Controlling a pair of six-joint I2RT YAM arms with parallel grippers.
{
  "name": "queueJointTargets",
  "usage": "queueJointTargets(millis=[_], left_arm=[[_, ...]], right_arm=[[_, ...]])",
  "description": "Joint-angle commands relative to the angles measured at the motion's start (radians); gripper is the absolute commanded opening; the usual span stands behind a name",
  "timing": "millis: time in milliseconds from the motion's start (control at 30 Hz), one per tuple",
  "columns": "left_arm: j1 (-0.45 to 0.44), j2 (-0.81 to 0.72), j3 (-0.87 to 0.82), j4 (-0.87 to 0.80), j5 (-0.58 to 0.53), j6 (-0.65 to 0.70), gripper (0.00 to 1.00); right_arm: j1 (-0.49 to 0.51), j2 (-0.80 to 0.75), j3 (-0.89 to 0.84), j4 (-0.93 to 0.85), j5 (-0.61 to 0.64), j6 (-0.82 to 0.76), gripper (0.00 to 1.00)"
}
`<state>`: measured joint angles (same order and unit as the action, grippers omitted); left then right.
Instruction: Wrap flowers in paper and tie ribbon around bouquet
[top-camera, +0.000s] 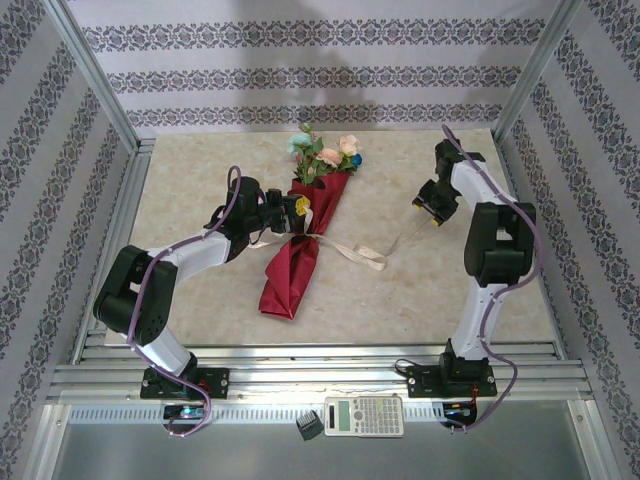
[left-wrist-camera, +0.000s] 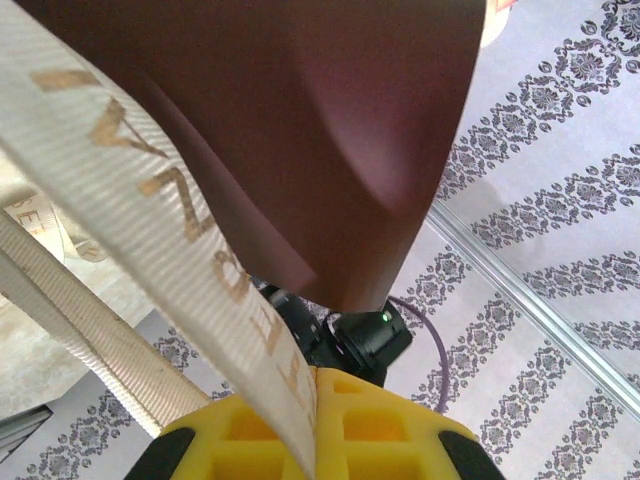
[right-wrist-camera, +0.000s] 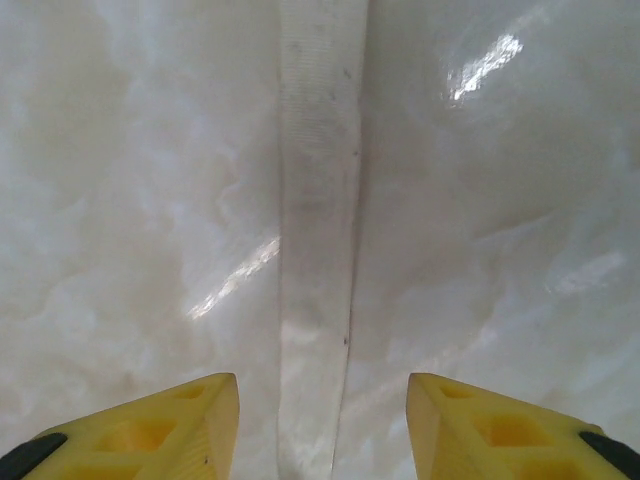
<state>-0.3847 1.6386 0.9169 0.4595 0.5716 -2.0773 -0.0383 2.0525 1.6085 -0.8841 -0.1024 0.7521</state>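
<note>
The bouquet (top-camera: 303, 228) lies on the table, a crimson paper (top-camera: 292, 268) cone with the flowers (top-camera: 325, 152) sticking out at its far end. A cream ribbon (top-camera: 356, 255) crosses the cone's middle and trails right toward my right gripper (top-camera: 432, 213). My left gripper (top-camera: 296, 209) sits against the cone's left side, shut on the ribbon (left-wrist-camera: 150, 200), which runs out from between its yellow fingers (left-wrist-camera: 400, 440) over the paper (left-wrist-camera: 300, 120). My right gripper (right-wrist-camera: 322, 420) is open, and the ribbon (right-wrist-camera: 320, 200) runs loose down the gap between its fingertips without touching them.
The marble table (top-camera: 400, 300) is walled by patterned panels and metal posts (top-camera: 95, 75). A calculator (top-camera: 365, 415) and a small black object (top-camera: 309, 427) lie on the near ledge between the arm bases.
</note>
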Motion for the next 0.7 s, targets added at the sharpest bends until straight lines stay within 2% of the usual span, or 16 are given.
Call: queueJointTargets(millis=[0, 100, 267, 467, 633, 667], left_arm=[[-0.010, 0.004, 0.031, 0.044, 0.003, -0.067, 0.00], [-0.010, 0.007, 0.037, 0.044, 0.004, -0.068, 0.00], [-0.010, 0.009, 0.040, 0.044, 0.004, -0.069, 0.00], [-0.010, 0.017, 0.041, 0.053, 0.007, -0.075, 0.00], [-0.010, 0.023, 0.039, 0.062, 0.010, -0.080, 0.00], [-0.011, 0.024, 0.040, 0.062, 0.010, -0.079, 0.00]], right_arm=[[0.010, 0.063, 0.027, -0.049, 0.004, -0.001, 0.46], [0.018, 0.098, 0.022, -0.034, -0.010, 0.031, 0.43], [0.031, 0.129, 0.001, -0.003, -0.045, 0.080, 0.31], [0.043, 0.111, -0.007, 0.016, -0.043, 0.093, 0.01], [0.062, -0.011, -0.043, 0.043, -0.002, 0.092, 0.00], [0.066, -0.024, -0.045, 0.039, -0.001, 0.091, 0.04]])
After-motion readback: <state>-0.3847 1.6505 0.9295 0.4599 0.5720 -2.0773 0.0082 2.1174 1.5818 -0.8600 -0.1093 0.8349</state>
